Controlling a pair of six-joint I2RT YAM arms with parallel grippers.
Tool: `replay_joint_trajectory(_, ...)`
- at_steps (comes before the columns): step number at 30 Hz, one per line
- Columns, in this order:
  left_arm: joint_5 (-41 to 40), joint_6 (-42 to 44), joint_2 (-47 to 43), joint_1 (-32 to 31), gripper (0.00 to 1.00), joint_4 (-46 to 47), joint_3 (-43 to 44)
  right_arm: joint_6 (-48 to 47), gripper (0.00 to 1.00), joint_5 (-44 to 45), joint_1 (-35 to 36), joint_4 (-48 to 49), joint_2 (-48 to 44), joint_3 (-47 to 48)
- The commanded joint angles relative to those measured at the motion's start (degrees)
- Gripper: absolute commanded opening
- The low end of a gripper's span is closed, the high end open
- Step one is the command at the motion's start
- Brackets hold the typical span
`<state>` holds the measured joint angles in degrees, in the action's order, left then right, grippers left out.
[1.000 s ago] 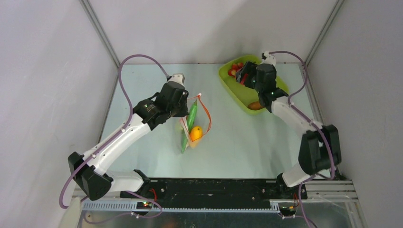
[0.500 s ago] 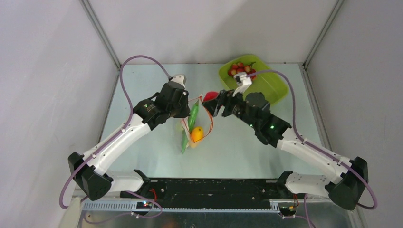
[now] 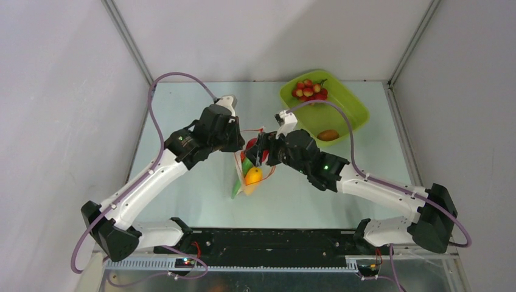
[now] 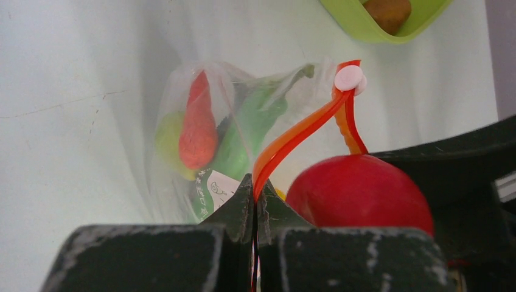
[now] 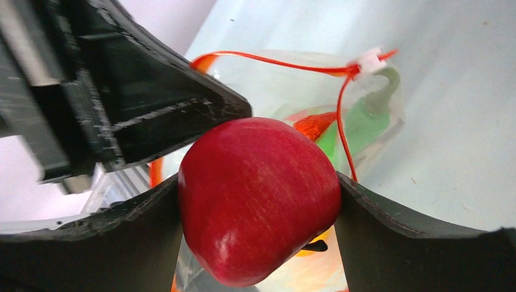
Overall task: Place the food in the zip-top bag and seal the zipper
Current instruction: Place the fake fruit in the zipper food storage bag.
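Note:
The clear zip-top bag lies mid-table with an orange mango, a carrot and green pieces inside. My left gripper is shut on the orange-red zipper and holds the bag's mouth up. The white slider sits at the strip's far end. A red apple is clamped in my right gripper, its fingers pressed against both sides. The apple hangs right at the open mouth, next to the left fingers.
A lime-green tray stands at the back right with red grapes and a brown kiwi in it. Grey walls close in the table on three sides. Purple cables arc over both arms.
My right arm has swung from the tray to the left, carrying the red apple to the bag's mouth. The left gripper has kept its hold on the zipper, shifting only slightly.

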<state>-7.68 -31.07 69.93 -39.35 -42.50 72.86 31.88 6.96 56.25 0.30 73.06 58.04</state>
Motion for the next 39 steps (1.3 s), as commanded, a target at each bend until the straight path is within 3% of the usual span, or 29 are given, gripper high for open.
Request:
replay_joint_trajectory(1, 1.2, -0.7, -2.4, 0.3, 0.02, 3.0, 1.0, 1.1, 0.90, 5.0, 1.1, -3.9, 1.1, 4.0)
replay_joint_trajectory(4, 1.4, -0.7, -2.5, 0.3, 0.02, 3.1, 0.9, 1.0, 0.99, 5.8, 1.7, -5.3, 1.6, 4.7)
replay_joint_trajectory(21, 2.3, -0.6, -3.0, 0.3, 0.03, 3.9, 0.5, -0.3, 0.99, 2.0, 2.3, -5.6, 3.4, 5.9)
replay_joint_trajectory(33, 2.3, -0.3, -3.3, 0.3, 0.03, 4.2, 0.3, -8.5, 0.99, 17.0, 1.8, -12.9, -7.9, 6.6)
replay_joint_trajectory(39, 4.5, 0.2, -2.8, 0.3, 0.03, 4.9, 0.1, -9.6, 1.00, 19.1, -0.2, -17.7, -6.4, 6.2)
